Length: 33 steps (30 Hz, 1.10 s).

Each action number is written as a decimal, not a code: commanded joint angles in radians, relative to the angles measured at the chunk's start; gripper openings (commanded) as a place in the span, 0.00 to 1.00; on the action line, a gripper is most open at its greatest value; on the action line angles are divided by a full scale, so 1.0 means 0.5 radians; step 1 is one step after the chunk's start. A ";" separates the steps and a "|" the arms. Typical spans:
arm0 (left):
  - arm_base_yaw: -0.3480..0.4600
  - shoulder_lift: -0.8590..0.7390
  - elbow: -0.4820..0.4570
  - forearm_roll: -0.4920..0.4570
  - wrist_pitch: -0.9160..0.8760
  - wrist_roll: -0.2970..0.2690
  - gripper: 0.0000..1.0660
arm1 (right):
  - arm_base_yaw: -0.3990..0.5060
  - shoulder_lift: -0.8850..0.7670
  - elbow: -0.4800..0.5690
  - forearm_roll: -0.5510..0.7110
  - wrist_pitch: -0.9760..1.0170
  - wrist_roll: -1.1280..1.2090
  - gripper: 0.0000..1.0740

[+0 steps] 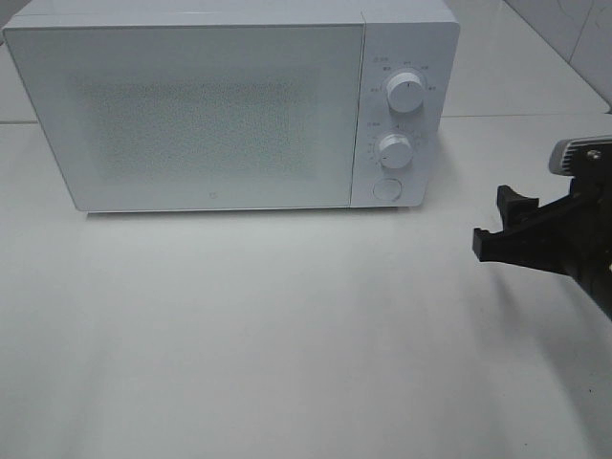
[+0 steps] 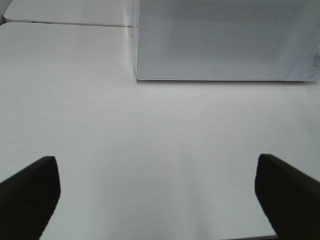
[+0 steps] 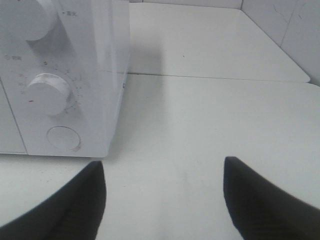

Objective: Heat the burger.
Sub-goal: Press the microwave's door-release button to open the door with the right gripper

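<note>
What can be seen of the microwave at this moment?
The microwave is a white, boxy unit with a matte, plastic-looking shell. Its door is shut, and its speckled mesh window hides the inside. Right of the door sit an upper knob, a lower knob and a round button beneath them. It stands upright on the white table, with the door facing the high camera. Nothing else touches it.

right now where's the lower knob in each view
exterior high: lower knob on the microwave's right panel, above the round button
left wrist: not visible
right wrist: lower knob between the upper knob and the round button
shared landmark: the microwave, in all three views
</note>
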 commanded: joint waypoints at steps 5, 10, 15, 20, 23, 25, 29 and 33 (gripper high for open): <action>-0.002 -0.010 0.002 -0.008 -0.004 0.006 0.92 | 0.210 0.164 -0.166 0.132 -0.060 -0.018 0.60; -0.002 -0.010 0.002 -0.008 -0.004 0.006 0.92 | 0.298 0.242 -0.276 0.178 -0.052 -0.018 0.60; -0.002 -0.010 0.002 -0.008 -0.004 0.006 0.92 | 0.378 0.320 -0.372 0.186 -0.048 -0.018 0.60; -0.002 -0.010 0.002 -0.008 -0.004 0.006 0.92 | 0.436 0.382 -0.464 0.230 -0.042 -0.018 0.60; -0.002 -0.010 0.002 -0.008 -0.004 0.006 0.92 | 0.436 0.430 -0.522 0.230 0.010 -0.012 0.60; -0.002 -0.010 0.002 -0.008 -0.004 0.006 0.92 | 0.436 0.460 -0.556 0.230 0.016 -0.012 0.60; -0.002 -0.010 0.002 -0.008 -0.004 0.006 0.92 | 0.436 0.476 -0.602 0.232 0.044 -0.010 0.60; -0.002 -0.010 0.002 -0.008 -0.004 0.006 0.92 | 0.436 0.476 -0.602 0.232 0.036 -0.002 0.60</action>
